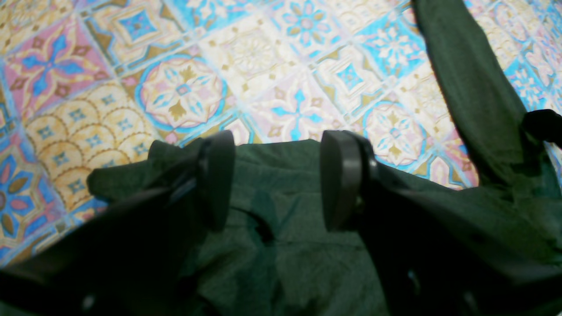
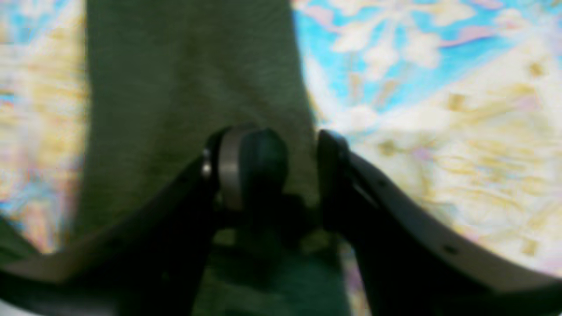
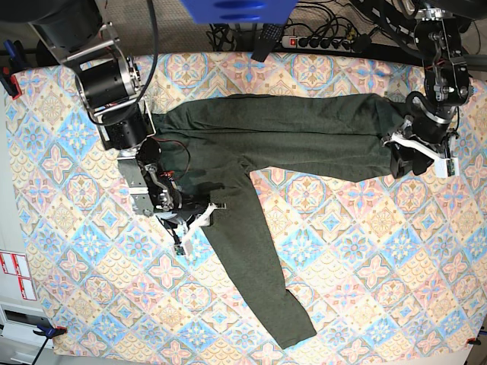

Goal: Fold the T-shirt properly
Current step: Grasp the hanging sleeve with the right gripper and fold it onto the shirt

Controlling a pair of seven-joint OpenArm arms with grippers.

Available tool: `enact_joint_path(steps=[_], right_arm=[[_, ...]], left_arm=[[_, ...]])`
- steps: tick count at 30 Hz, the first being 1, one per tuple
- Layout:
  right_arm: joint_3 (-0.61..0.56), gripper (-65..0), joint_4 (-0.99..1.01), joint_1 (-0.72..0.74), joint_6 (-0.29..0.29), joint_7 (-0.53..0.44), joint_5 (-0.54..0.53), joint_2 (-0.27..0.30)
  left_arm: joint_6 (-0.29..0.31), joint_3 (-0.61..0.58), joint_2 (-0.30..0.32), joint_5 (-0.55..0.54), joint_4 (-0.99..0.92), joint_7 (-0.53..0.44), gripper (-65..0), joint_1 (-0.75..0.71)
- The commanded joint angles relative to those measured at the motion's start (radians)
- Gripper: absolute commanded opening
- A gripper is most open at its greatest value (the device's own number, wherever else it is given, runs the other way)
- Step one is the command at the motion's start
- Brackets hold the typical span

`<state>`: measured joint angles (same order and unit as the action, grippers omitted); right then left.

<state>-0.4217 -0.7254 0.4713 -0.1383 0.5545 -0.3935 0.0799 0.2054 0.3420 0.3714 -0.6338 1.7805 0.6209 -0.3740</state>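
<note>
The dark olive-green T-shirt (image 3: 289, 129) lies spread across the back half of the table, with one long sleeve (image 3: 266, 258) running down toward the front edge. My left gripper (image 3: 407, 163) hovers at the shirt's right end. In the left wrist view its jaws (image 1: 279, 180) stand open over a bunched fabric edge (image 1: 281, 245), nothing pinched. At the sleeve's upper left edge sits my right gripper (image 3: 199, 217). The right wrist view shows it (image 2: 298, 151) open and low, straddling the sleeve's edge (image 2: 189, 87).
A colourful tile-patterned cloth (image 3: 365, 251) covers the table. Black cables lie at the front left corner, and a blue object (image 3: 236, 9) hangs at the top. A red-and-white card lies at the left edge.
</note>
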Motion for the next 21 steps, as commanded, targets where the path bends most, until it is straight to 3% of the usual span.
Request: enact_joint_path(steps=[1, 8, 14, 21], right_arm=[[0.004, -40.9, -0.013, 0.03, -0.008, -0.017, 0.017, -0.012], [-0.003, -40.9, -0.013, -0.003, -0.01, -0.014, 0.086, -0.07], [-0.118, -42.7, -0.013, -0.01, -0.01, -0.014, 0.086, -0.079], [-0.131, -65.0, -0.029, -0.013, -0.01, -0.012, 0.086, -0.081]], left_arm=[[0.001, 0.006, 0.015, -0.007, 0.017, -0.022, -33.4, 0.003], [0.001, 0.006, 0.015, -0.007, 0.015, -0.022, -33.4, 0.003], [0.002, 0.007, 0.015, -0.007, 0.015, -0.022, -33.4, 0.003], [0.002, 0.01, 0.015, -0.005, 0.014, -0.022, -33.5, 0.003]])
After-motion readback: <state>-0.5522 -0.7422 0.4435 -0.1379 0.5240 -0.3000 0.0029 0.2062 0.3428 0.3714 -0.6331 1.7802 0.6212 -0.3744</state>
